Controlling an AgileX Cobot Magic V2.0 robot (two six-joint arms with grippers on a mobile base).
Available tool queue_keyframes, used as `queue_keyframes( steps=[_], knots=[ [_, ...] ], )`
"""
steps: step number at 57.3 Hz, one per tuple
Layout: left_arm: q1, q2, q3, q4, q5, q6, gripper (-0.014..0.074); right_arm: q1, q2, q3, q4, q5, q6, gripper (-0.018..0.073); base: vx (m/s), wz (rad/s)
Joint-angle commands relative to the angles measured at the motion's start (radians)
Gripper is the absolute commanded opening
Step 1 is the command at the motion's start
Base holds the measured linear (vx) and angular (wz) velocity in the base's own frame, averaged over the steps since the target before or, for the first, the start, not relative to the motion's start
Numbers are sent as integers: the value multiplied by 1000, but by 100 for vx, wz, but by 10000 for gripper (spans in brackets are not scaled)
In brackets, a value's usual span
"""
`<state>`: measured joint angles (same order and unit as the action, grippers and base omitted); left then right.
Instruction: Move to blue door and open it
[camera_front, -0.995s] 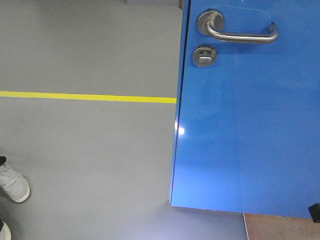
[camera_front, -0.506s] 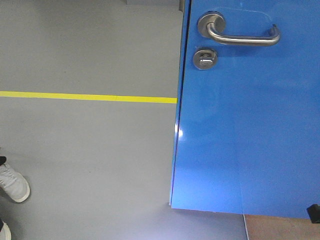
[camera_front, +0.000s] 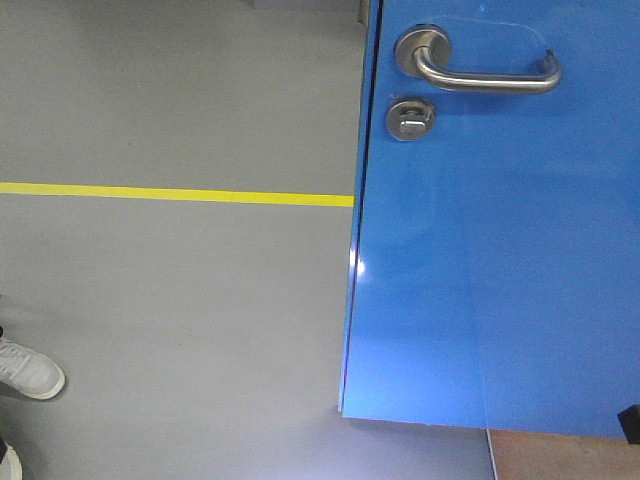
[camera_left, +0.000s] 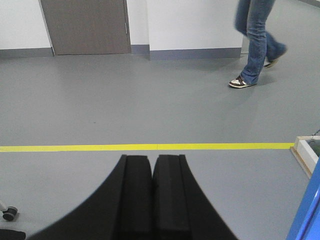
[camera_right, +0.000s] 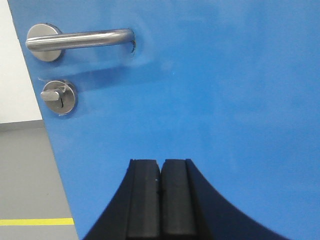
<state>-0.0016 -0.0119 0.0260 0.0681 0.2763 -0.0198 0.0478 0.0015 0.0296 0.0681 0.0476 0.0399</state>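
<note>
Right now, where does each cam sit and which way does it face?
Front-facing: on the base, angled down at the blue door, its lever handle and grey floor; no robot body shows.
Left wrist: behind the shut left tool, facing the floor and yellow line.
Right wrist: behind the shut right tool, facing the door.
Shared: handle and thumb-turn lock in front and right wrist views.

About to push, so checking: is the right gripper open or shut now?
Shut. In the right wrist view the right gripper's black fingers meet with nothing between, facing the blue door below its lever handle.
</note>
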Motion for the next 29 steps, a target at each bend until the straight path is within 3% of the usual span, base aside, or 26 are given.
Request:
queue_keyframes(
  steps=[1, 29],
  knots=[
    [-6, -12, -26, -3, -85, -7, 73, -7, 13, 3, 1, -83, 0, 12, 0, 0],
    [-6, -12, -26, -3, -85, -7, 73, -7, 13, 3, 1, -83, 0, 12, 0, 0]
  ],
)
